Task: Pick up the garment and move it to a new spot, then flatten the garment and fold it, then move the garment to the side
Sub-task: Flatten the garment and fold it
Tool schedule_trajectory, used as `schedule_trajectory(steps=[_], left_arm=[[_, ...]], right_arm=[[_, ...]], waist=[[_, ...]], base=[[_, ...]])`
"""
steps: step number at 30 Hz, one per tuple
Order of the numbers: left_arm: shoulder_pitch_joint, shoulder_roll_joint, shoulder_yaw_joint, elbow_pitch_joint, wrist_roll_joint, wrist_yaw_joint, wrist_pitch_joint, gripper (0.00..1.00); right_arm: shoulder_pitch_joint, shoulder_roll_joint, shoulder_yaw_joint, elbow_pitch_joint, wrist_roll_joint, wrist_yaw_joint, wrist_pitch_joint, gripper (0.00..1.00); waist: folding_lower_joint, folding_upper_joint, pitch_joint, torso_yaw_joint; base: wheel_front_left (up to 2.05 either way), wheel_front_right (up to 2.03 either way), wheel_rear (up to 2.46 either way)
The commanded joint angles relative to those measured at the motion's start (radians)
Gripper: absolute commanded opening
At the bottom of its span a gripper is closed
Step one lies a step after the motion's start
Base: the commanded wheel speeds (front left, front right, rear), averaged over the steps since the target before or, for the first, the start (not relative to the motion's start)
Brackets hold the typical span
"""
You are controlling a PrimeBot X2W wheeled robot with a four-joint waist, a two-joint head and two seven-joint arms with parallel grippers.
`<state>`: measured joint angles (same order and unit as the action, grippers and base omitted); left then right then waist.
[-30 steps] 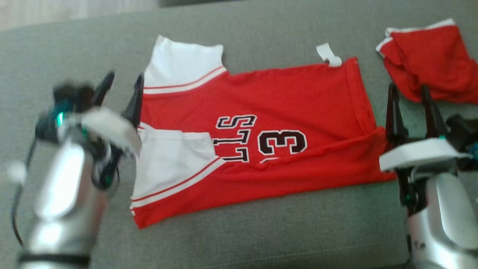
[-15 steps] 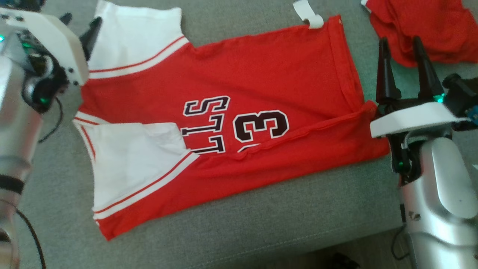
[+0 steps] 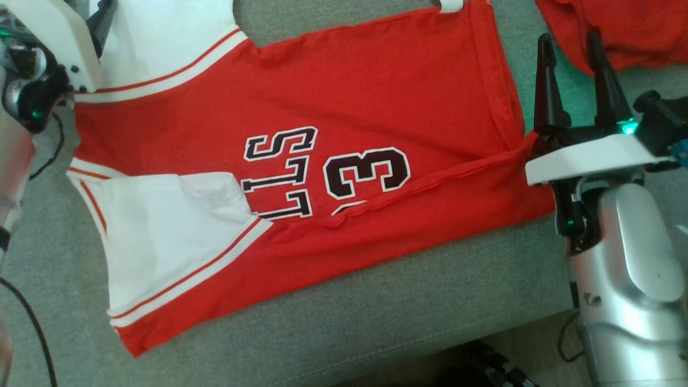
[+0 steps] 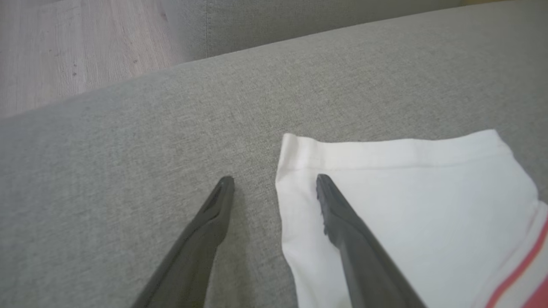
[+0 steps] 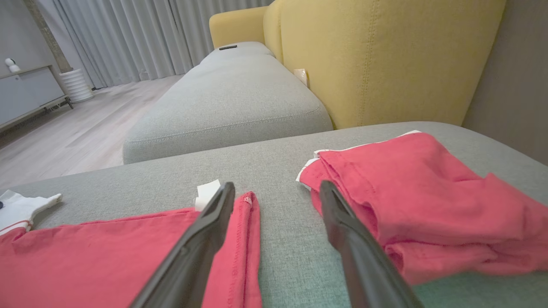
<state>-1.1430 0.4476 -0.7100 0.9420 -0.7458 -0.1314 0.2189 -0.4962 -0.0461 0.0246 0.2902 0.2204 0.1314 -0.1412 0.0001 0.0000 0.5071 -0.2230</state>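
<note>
Garment (image 3: pixel 344 97), a red-and-white jersey, lies spread on the grey cushion (image 3: pixel 376 322). At its white sleeve (image 4: pixel 406 205) on the left, the left gripper (image 4: pixel 274 182) stands with jaws apart, straddling the sleeve's edge. At the right hem the right gripper (image 3: pixel 567 36) is open, empty, beside a folded red cloth (image 3: pixel 629 32).

A grey upholstered seat (image 3: pixel 376 322) is stretching across the foreground, with a second grey cushion (image 5: pixel 231 98) lying beyond it against a yellow backrest (image 5: pixel 385 55). Pale wood floor (image 5: pixel 72 137) is running toward grey curtains (image 5: pixel 128 38) that are hanging full-length near a low grey cabinet (image 5: pixel 25 94).
</note>
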Motion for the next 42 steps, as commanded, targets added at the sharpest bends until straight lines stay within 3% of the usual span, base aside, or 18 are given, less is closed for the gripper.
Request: schedule_trajectory(steps=[1,12,13,14,21,28,37,42], left_arm=[[-0.065,0.056,0.012,-0.014,-0.01,0.001,-0.008,1.0],[-0.106,0.041,-0.09,-0.004,-0.085,0.001,-0.013,1.0],[-0.104,0.04,-0.101,-0.012,-0.101,0.001,-0.006,0.72],[-0.102,0.04,-0.111,-0.021,-0.117,0.001,-0.003,0.0],[-0.099,0.04,-0.157,-0.06,-0.184,0.001,-0.1,0.0],[-0.087,0.022,-0.217,-0.112,-0.192,0.001,-0.251,0.0],[-0.048,0.007,-0.277,-0.192,-0.191,0.001,-0.348,0.0],[-0.025,0.01,-0.306,-0.26,-0.188,0.001,-0.365,0.0]], right_arm=[[-0.021,-0.004,0.021,-0.027,0.007,-0.001,-0.011,1.0],[-0.029,-0.004,0.012,-0.006,0.006,-0.001,-0.019,1.0],[-0.029,-0.004,0.01,-0.003,0.004,-0.001,-0.019,1.0],[-0.03,-0.004,0.007,0.0,0.002,-0.001,-0.018,1.0],[-0.055,-0.004,-0.02,0.003,-0.051,-0.001,-0.002,1.0],[-0.108,-0.015,-0.062,-0.029,-0.145,-0.001,0.082,1.0],[-0.163,-0.146,-0.013,0.03,-0.09,-0.001,0.218,1.0],[-0.204,-0.256,0.076,0.158,-0.024,-0.001,0.313,1.0]], waist=[[-0.0001,0.0,0.007,-0.003],[-0.0001,0.0,0.027,-0.007],[-0.0001,0.0,0.026,-0.006],[-0.0001,0.0,0.023,-0.003],[-0.0001,0.0,-0.02,0.036],[-0.0001,0.0,-0.087,0.128],[-0.0001,0.0,-0.13,0.24],[-0.0001,0.0,-0.12,0.287]], base=[[0.0,0.0,0.0],[0.0,0.0,0.0],[0.0,0.0,0.0],[0.0,0.0,0.0],[0.0,0.0,0.0],[0.0,0.0,0.0],[0.0,0.0,0.0],[0.0,0.0,0.0]])
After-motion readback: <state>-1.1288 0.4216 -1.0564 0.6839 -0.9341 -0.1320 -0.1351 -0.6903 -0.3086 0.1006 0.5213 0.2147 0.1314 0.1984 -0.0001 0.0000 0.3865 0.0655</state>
